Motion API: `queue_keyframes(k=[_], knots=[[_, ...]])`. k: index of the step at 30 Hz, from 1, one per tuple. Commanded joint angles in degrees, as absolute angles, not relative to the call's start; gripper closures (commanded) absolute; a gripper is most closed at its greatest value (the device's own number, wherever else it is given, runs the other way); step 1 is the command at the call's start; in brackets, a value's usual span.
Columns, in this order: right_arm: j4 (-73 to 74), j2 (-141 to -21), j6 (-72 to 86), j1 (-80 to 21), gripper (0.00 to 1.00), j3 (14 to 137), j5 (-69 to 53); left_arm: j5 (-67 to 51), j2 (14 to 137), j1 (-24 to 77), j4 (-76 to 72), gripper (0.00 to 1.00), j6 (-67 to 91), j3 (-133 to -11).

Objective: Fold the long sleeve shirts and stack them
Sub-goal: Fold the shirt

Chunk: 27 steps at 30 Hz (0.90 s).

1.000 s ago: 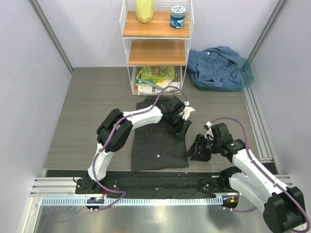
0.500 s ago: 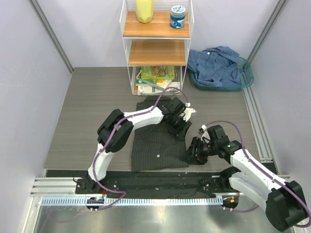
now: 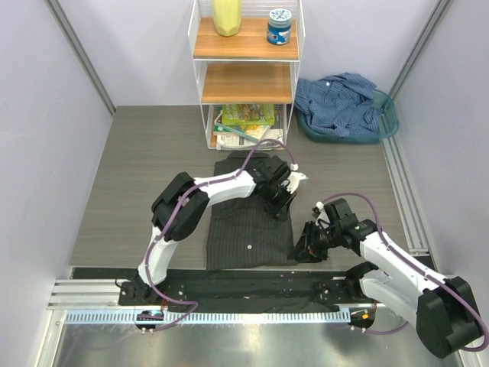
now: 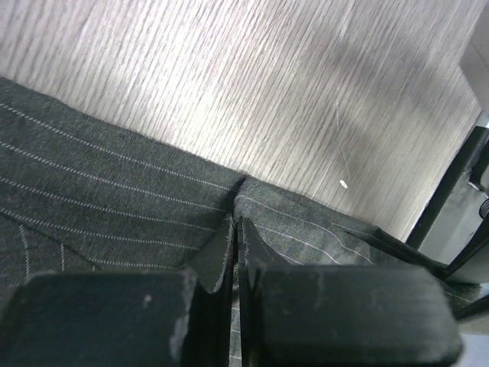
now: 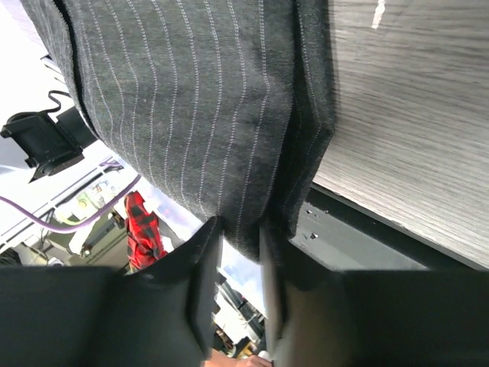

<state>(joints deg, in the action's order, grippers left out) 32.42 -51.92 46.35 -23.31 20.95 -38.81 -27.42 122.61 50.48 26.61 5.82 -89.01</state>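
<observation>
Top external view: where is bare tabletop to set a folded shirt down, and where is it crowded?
Bare table lies left of the charcoal shirt, toward the left wall, and between shirt and basket. Crowded along the shirt's right edge, where the left end effector and right end effector work.

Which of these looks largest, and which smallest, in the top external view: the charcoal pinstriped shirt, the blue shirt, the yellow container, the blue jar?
1. charcoal pinstriped shirt, spread flat
2. blue shirt, bunched in the basket
3. yellow container, cut off by the frame edge
4. blue jar
</observation>
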Motion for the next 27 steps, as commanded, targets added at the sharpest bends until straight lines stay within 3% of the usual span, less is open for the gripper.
queue_keyframes(k=[1, 10, 15, 16, 17, 18, 19, 22, 24, 27], knots=[[33.40, -52.38, 45.88, -23.56, 0.73, 20.39, -37.88, -26.37, 116.81, 49.48, 22.07, 1.00, 7.03, -88.25], [33.22, -53.70, 45.53, -23.64, 0.91, 19.16, -34.02, -25.58, 116.89, 49.13, 21.36, 1.00, 7.91, -88.42], [33.84, -54.32, 45.00, -23.73, 0.91, 18.90, -31.20, -25.22, 117.25, 49.04, 22.06, 1.00, 8.09, -86.14], [33.84, -54.14, 44.74, -23.64, 0.89, 19.24, -31.03, -25.31, 117.07, 48.96, 22.06, 0.98, 8.17, -85.61], [33.92, -53.97, 44.56, -23.64, 0.80, 19.51, -30.68, -25.23, 116.55, 48.69, 22.06, 0.92, 8.26, -85.00], [33.58, -53.53, 44.04, -23.64, 0.74, 19.86, -30.76, -25.75, 115.85, 48.52, 21.89, 0.82, 8.61, -83.69], [33.49, -52.92, 43.60, -23.64, 0.70, 20.56, -30.85, -26.88, 113.75, 48.25, 21.45, 0.65, 9.40, -82.98], [33.31, -51.77, 40.79, -23.55, 0.56, 23.63, -31.64, -30.57, 107.00, 47.29, 19.07, 0.45, 10.11, -80.08], [34.18, -50.89, 38.95, -23.55, 0.44, 25.22, -33.04, -35.56, 103.03, 45.80, 21.16, 0.38, 10.72, -79.63], [37.86, -48.70, 32.36, -23.55, 0.35, 32.14, -33.84, -45.74, 96.61, 40.53, 25.21, 0.31, 15.19, -77.01]])
